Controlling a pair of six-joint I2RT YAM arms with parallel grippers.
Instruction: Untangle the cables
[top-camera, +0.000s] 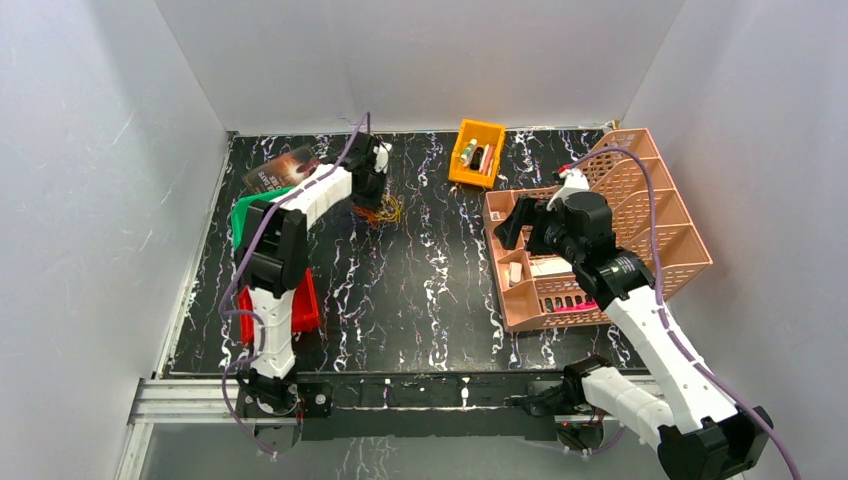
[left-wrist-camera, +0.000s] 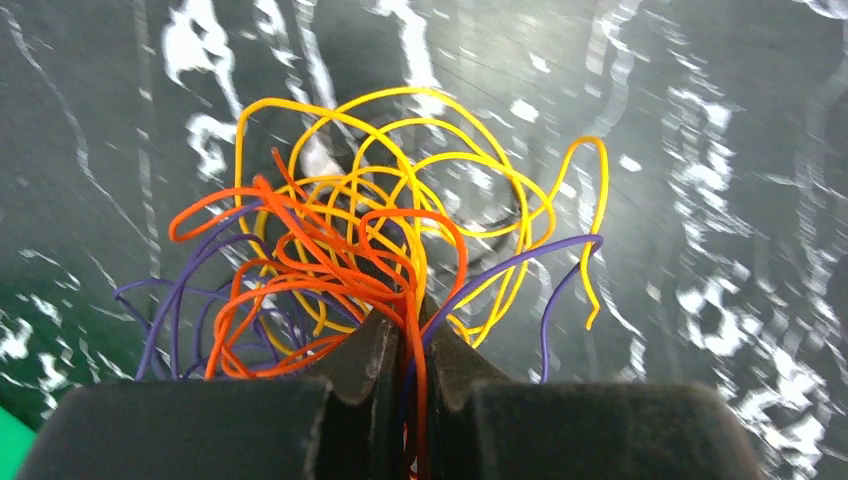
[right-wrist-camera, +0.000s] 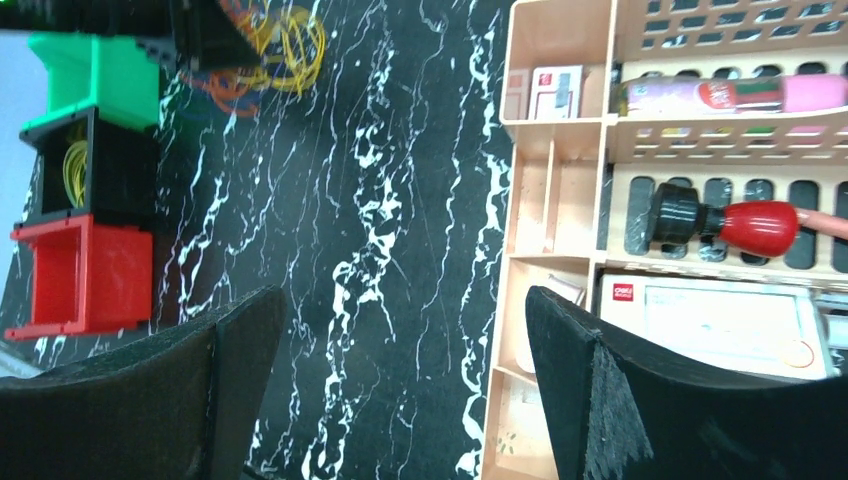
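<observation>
Cables: a tangle of thin orange, yellow and purple looped cables (left-wrist-camera: 380, 230) lay on the table, right at the left hand's fingertips and fanning out away from them.
Grip: the left hand (left-wrist-camera: 412, 335) was clenched on the cables, with an orange strand running down between its two closed black fingers (left-wrist-camera: 365, 360).
Table: a black table with white marble veining (left-wrist-camera: 700, 150) lay under the left hand and the tangle.
Bins: a green plastic bin (right-wrist-camera: 95, 70), a black bin (right-wrist-camera: 120, 165) and a red bin (right-wrist-camera: 85, 275) stood in a row behind the left hand, alongside its arm.
Right hand: the right hand (right-wrist-camera: 405, 330) was released, its fingers spread wide with nothing between them, above the table and well apart from the cables.
Organiser: a peach plastic compartment tray (right-wrist-camera: 525, 215) sat beneath the right hand, holding a red-bulbed tool with a black cap (right-wrist-camera: 735, 225).
Small bin: an orange plastic bin (top-camera: 476, 152) stood beyond the right hand, off to the left hand's right.
</observation>
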